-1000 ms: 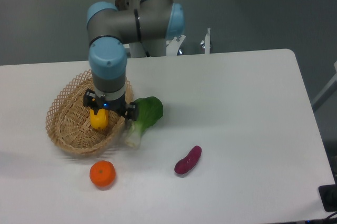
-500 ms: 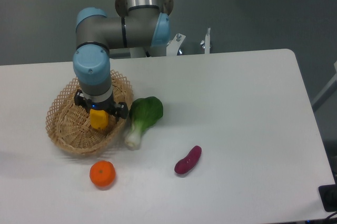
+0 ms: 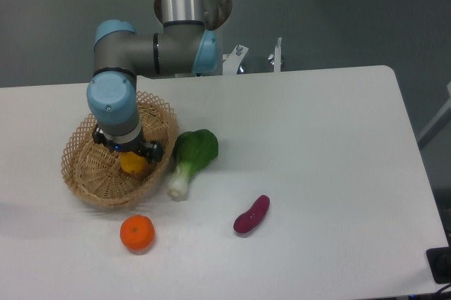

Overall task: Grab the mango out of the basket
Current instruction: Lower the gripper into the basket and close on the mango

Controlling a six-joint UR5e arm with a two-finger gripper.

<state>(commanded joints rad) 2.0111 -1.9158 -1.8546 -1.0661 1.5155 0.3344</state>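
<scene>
The mango is a yellow-orange fruit lying in the right half of the woven tan basket at the left of the table. My gripper points straight down over it, and the blue wrist hides most of it. Black finger parts stick out on both sides of the wrist, spread apart, with the mango showing between them below the wrist. The jaws look open around the fruit, and the fingertips themselves are hidden.
A green bok choy lies just against the basket's right rim. A round orange tangerine sits in front of the basket. A purple sweet potato lies further right. The arm's elbow hangs over the basket's back rim.
The arm has swung left, so the wrist is now more over the middle of the basket. The mango has stayed in about the same place in the basket.
</scene>
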